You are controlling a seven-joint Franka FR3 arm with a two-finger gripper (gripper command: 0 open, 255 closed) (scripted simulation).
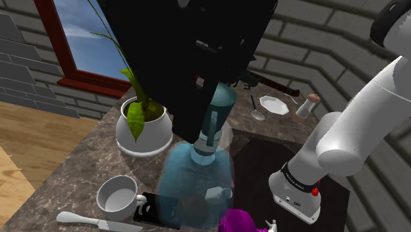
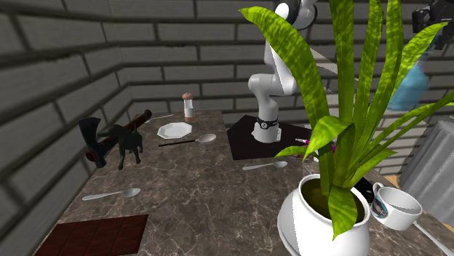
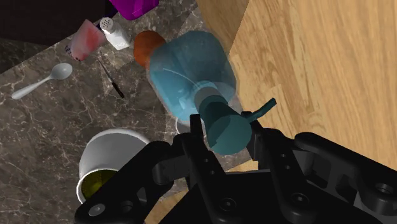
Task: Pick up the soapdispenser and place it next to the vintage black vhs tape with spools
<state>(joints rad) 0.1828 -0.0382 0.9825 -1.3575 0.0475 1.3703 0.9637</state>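
The soap dispenser (image 1: 201, 178) is a clear blue bottle with a teal pump. It hangs in the air, held by its pump neck in my black gripper (image 1: 212, 128), which is shut on it. In the wrist view the bottle (image 3: 191, 70) points away from the gripper (image 3: 226, 130), above the marble table's edge. From the second exterior view the dispenser (image 2: 407, 80) and gripper (image 2: 431, 28) are high at the right, behind plant leaves. The black VHS tape (image 1: 148, 211) lies flat beside a white mug (image 1: 118, 198) near the table's front edge.
A white pot with a tall green plant (image 1: 141, 125) stands near the tape. A knife (image 1: 92, 221), a purple object (image 1: 240, 221), a plate (image 1: 273, 104), a shaker (image 1: 308, 105) and spoons (image 2: 109, 194) lie around the table. Wooden floor (image 3: 305, 63) lies beyond the edge.
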